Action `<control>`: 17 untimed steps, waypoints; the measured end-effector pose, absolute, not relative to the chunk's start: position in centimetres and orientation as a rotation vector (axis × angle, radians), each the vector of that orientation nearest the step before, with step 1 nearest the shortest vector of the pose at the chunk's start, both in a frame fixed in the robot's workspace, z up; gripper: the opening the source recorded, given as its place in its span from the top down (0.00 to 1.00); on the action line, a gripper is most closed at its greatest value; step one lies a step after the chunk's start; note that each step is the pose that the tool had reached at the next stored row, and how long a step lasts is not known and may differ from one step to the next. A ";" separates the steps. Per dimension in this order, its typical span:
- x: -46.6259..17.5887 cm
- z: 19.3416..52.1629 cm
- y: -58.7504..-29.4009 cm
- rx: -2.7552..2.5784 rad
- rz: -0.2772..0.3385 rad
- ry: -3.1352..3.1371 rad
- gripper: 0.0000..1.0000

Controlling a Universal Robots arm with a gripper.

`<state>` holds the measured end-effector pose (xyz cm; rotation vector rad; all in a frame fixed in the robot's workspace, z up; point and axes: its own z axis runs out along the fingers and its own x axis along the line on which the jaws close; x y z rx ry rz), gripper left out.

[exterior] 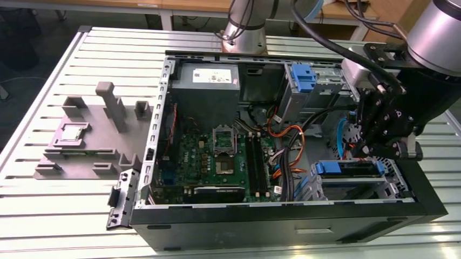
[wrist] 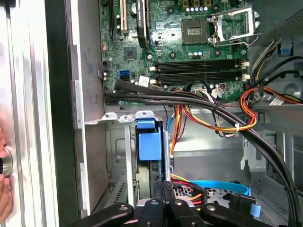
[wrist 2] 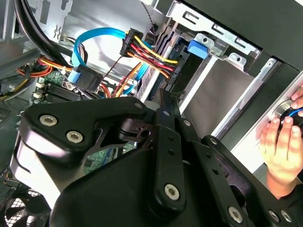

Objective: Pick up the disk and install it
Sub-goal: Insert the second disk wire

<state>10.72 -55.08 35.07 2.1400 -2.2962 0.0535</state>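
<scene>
My gripper (exterior: 380, 152) hangs over the open computer case (exterior: 288, 226), at its front corner on the exterior view's right, just above the drive bay (exterior: 353, 186). The disk (exterior: 348, 169) sits in that bay, blue carrier tab showing at its end, directly below my fingers. In the first wrist view the blue tab of the disk (wrist: 149, 144) stands edge-on inside the metal cage, and my fingers (wrist: 163, 191) look closed together to a thin black tip right next to it; can't tell if they touch or pinch the carrier. In the second wrist view my gripper (wrist 2: 163, 106) linkage is folded, jaws together, nothing visibly between them. A taller blue caddy (exterior: 304, 81) sits in the upper bay near the case's back edge, well apart from me. The motherboard (exterior: 219, 156) lies in the middle of the case, orange and red cables (exterior: 288, 145) running between it and the bay. The grey power supply (exterior: 209, 81) is in the back corner. A grey fixture block (exterior: 94, 135) rests on the slatted table (exterior: 65, 216) beside the case. A person's hand (wrist 2: 279, 151) is over the table beyond the case's outer wall.
</scene>
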 end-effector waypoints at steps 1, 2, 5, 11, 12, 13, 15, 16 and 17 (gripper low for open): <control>10.7 35.1 -55.1 2.140 0.054 -2.296 0.90; 10.7 35.2 -55.0 2.140 0.054 -2.296 0.90; 10.7 35.5 -54.9 2.140 0.054 -2.296 0.90; 10.7 36.3 -54.7 2.140 0.053 -2.296 0.90; 10.7 36.3 -54.7 2.140 0.053 -2.296 0.90; 10.7 36.3 -54.6 2.140 0.053 -2.296 0.90; 10.7 36.3 -54.5 2.140 0.054 -2.296 0.90; 10.7 36.3 -54.3 2.140 0.054 -2.296 0.90; 10.7 36.3 -54.1 2.139 0.055 -2.296 0.90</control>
